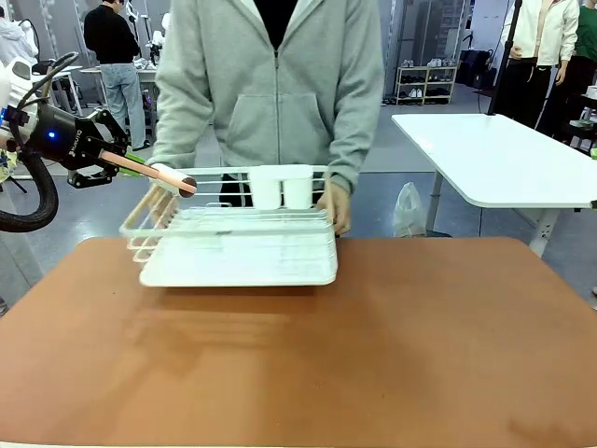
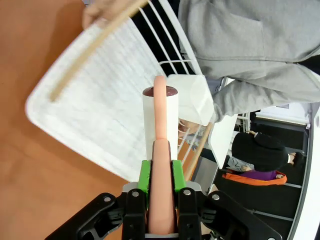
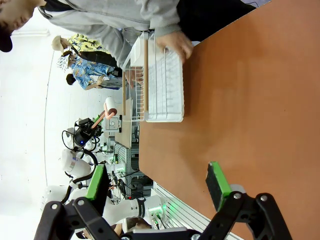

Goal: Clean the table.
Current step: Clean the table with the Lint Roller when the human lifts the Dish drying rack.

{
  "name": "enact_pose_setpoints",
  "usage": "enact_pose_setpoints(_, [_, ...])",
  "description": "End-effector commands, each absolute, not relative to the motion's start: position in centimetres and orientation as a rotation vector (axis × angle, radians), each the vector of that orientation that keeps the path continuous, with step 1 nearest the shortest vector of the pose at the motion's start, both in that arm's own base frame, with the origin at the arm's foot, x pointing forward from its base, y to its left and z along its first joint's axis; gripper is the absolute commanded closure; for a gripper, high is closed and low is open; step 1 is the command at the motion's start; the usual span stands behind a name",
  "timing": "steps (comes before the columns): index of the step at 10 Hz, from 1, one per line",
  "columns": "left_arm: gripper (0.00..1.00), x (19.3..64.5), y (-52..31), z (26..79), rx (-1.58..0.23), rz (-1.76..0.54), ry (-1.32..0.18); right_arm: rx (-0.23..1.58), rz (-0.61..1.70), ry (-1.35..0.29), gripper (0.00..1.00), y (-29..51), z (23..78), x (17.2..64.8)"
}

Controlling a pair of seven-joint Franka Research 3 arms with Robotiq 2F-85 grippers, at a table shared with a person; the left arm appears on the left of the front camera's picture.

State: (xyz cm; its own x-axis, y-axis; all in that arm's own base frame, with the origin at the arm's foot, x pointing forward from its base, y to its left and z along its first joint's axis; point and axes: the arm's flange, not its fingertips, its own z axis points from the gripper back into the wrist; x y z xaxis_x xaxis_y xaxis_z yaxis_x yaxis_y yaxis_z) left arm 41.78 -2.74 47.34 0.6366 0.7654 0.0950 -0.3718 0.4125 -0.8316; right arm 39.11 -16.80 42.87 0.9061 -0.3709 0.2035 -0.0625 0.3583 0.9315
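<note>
The reddish-brown table [image 1: 373, 345] fills the foreground. My left gripper [image 1: 119, 161] hangs above its far left corner, shut on the pink handle of a lint roller [image 1: 173, 179]. In the left wrist view the green pads clamp the handle at the gripper [image 2: 161, 172], and the roller's white roll [image 2: 160, 115] points over the white wire rack [image 2: 95, 100]. A person in a grey hoodie grips the rack [image 1: 238, 247] at both ends, with one hand [image 1: 338, 205] on its right side. My right gripper [image 3: 156, 182] is open above bare tabletop [image 3: 240, 100].
Two white cups [image 1: 280, 187] stand at the back of the rack, which has wooden side handles [image 1: 149, 210]. A white-topped table [image 1: 494, 159] stands to the far right behind. Other people are in the background.
</note>
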Motion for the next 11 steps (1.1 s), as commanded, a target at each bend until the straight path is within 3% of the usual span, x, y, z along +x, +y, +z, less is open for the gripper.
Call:
enact_pose_setpoints(1, [1.0, 41.77, -2.95, 47.64, -0.885, 0.769, -0.514, 1.204, -0.202, -0.423, 0.0, -16.81, 43.1, 39.0])
enact_pose_setpoints(11, [1.0, 41.77, -2.95, 47.64, -0.885, 0.769, -0.514, 1.204, -0.202, -0.423, 0.0, -16.81, 43.1, 39.0])
